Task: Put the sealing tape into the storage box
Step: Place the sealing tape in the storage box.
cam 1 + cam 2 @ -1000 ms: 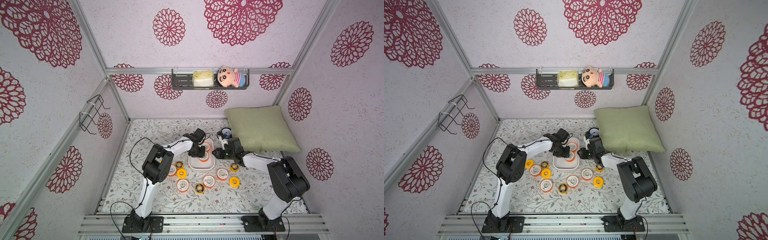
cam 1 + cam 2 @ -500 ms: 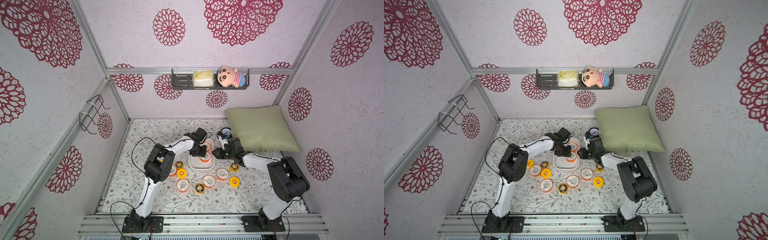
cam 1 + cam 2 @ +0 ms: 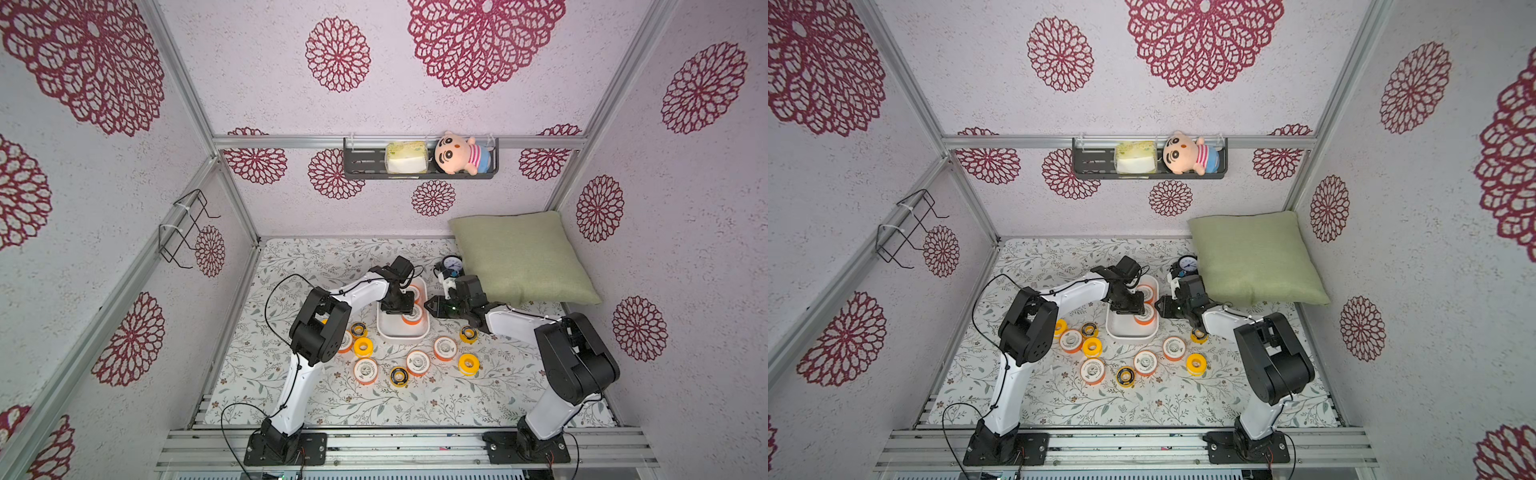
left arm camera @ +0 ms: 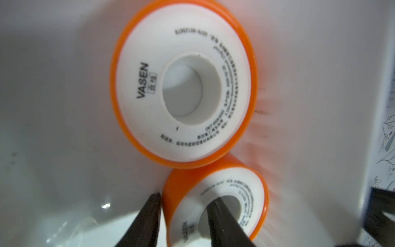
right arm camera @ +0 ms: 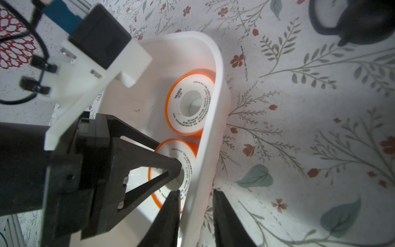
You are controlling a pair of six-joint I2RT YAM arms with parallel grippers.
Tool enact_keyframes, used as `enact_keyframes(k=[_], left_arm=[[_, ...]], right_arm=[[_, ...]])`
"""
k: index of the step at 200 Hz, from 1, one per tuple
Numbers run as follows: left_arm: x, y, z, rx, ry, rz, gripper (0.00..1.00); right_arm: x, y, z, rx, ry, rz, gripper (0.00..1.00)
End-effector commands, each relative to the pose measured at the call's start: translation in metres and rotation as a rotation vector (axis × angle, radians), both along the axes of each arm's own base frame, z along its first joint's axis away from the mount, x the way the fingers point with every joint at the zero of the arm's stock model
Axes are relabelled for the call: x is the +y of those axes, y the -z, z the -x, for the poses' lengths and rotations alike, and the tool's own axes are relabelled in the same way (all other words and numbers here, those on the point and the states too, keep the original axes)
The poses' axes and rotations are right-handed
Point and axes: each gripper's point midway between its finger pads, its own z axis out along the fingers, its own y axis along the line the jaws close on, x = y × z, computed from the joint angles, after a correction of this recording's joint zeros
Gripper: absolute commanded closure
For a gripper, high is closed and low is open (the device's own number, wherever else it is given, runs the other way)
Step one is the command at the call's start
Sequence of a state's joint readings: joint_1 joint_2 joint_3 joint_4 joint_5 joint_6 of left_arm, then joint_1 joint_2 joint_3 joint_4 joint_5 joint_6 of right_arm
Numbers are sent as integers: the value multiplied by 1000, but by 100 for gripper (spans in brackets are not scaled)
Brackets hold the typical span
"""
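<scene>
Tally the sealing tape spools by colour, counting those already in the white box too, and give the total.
White-faced, orange-rimmed spools: 6, 2 of them in the storage box
All-yellow spools: 3
Yellow spools with black ring faces: 3
Total: 12

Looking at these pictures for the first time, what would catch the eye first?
The big red flowers printed on the walls, then the white box in the centre, with two orange-rimmed tape rolls lying inside. The left gripper straddles one roll's side; the right gripper straddles the box's wall.
</scene>
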State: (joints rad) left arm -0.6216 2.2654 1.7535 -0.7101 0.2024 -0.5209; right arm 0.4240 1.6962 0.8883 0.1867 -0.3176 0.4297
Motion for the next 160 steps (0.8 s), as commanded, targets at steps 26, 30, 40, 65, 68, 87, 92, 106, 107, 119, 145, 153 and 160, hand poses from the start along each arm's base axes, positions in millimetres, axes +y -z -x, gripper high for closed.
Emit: enact_keyframes(k=[26,30,40,65,68,87,92,106,107,119,145,153,160], left_arm=[[-10,-22,-5,-49,13,36,51],[-10,-25,-4,-51,15,40,50],[-11,-35,-4,-65,20,58,48],[-8,-62,-1,-117,20,84,45],[-6,-65,-1,-124,19,82,45],[4,-82,3,-169,14,77,44],[8,-88,4,-185,11,74,44],[20,-109,7,-238,5,67,44],[21,-111,7,-245,4,66,44],[35,-122,9,-287,-5,43,44],[72,-141,13,-380,-51,-24,44],[86,-147,14,-407,-74,-49,44],[99,-151,15,-428,-96,-72,44]], right_arm=[[-7,-34,-12,-96,33,-3,62],[-7,-36,-12,-102,33,-2,62],[-9,-41,-12,-118,36,-2,60],[-14,-51,-9,-150,40,6,58],[-16,-53,-9,-155,42,9,58],[-21,-59,-5,-179,46,30,57],[-23,-61,-4,-184,46,36,57],[-27,-64,1,-189,46,60,57],[-28,-64,1,-189,46,62,57],[-31,-66,6,-194,41,77,56],[-39,-71,20,-202,35,95,56],[-40,-72,24,-204,31,99,57],[-42,-71,29,-202,25,100,57]])
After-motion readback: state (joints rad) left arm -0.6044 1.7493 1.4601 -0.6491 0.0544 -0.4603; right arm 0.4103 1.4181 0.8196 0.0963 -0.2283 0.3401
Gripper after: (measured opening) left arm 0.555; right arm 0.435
